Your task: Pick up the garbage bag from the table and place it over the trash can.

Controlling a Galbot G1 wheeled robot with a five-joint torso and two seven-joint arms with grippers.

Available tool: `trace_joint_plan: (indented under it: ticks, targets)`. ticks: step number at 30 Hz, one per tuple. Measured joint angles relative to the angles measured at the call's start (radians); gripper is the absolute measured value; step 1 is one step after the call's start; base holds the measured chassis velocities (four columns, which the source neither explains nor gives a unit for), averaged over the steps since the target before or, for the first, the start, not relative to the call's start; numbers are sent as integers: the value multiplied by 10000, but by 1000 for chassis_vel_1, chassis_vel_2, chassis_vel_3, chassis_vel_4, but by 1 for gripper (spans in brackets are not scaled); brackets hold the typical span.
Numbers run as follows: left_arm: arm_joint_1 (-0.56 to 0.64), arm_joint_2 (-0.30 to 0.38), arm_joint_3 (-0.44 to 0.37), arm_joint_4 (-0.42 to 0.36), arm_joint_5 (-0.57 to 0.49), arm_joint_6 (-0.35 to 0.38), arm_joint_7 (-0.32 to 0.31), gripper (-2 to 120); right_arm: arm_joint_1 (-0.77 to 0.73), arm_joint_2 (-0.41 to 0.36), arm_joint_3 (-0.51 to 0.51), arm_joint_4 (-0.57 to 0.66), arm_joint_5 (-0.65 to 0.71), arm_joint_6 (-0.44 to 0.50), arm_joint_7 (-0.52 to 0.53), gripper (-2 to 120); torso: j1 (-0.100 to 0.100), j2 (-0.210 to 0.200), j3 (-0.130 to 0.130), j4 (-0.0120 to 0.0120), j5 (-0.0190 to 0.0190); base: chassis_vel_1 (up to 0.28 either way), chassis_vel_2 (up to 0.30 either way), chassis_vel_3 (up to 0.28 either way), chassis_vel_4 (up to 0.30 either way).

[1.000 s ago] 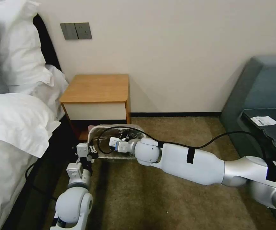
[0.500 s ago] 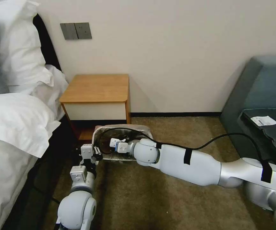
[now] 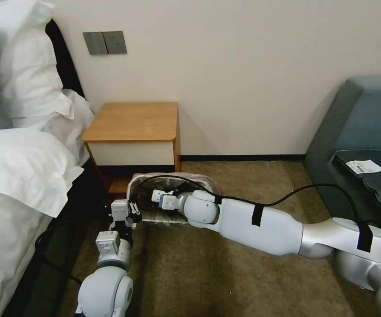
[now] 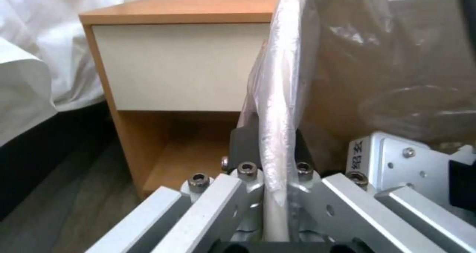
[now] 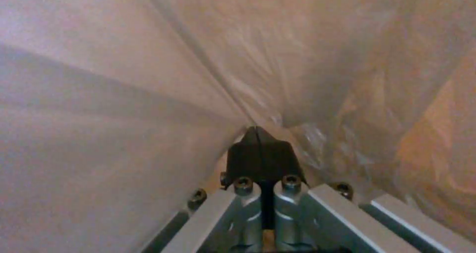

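Head view: the trash can (image 3: pixel 172 198) lies on the carpet in front of the wooden nightstand (image 3: pixel 133 121), whose top is bare, with the garbage bag (image 3: pixel 172 177) drawn over its far rim. The left gripper (image 3: pixel 131 216) sits at the bin's near-left corner, and the right gripper (image 3: pixel 153 197) reaches into the mouth. Over the last second the film has stayed stretched across the far rim, and the left gripper has shifted only slightly at the corner. That suggests the bag is off the table and the lining is well under way, with the near rim apparently not yet covered.

Left wrist view: what the head camera cannot resolve is plain here. The left gripper (image 4: pixel 272 178) has its fingers clamped on the bin's rolled rim (image 4: pixel 277 97) with translucent plastic (image 4: pixel 377 59) wrapped round it; the nightstand's white drawer front (image 4: pixel 178 65) and lower shelf (image 4: pixel 193 149) stand just behind.

Right wrist view: the right gripper (image 5: pixel 259 143) is pinched fully together, its dark fingertips (image 5: pixel 248 152) meeting at a fold of the crinkled film (image 5: pixel 322 59) that converges on them. It appears to grip that fold from inside the bag, a detail hidden from the head camera.
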State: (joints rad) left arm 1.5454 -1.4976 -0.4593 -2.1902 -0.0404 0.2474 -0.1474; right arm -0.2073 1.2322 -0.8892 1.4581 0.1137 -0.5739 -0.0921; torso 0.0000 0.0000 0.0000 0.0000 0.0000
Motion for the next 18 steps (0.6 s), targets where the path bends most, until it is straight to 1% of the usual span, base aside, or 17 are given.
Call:
trace_joint_plan:
  ticks: [11,16,18]
  targets:
    - [-41,-31,-13,8,9,37,-3,0,-14,41,51,-58,-29,29,-3,0,0,0,0,0,0,0,0,0,0]
    - [-217,-31,-184,281,5,48,-22,0,-15,-90,143,217,-20,8,-1,0,0,0,0,1,0,0,0,0,0]
    - [-362,-18,-384,506,-70,61,-41,0,-55,-236,238,605,13,-50,11,0,0,0,0,0,0,0,0,0,0]
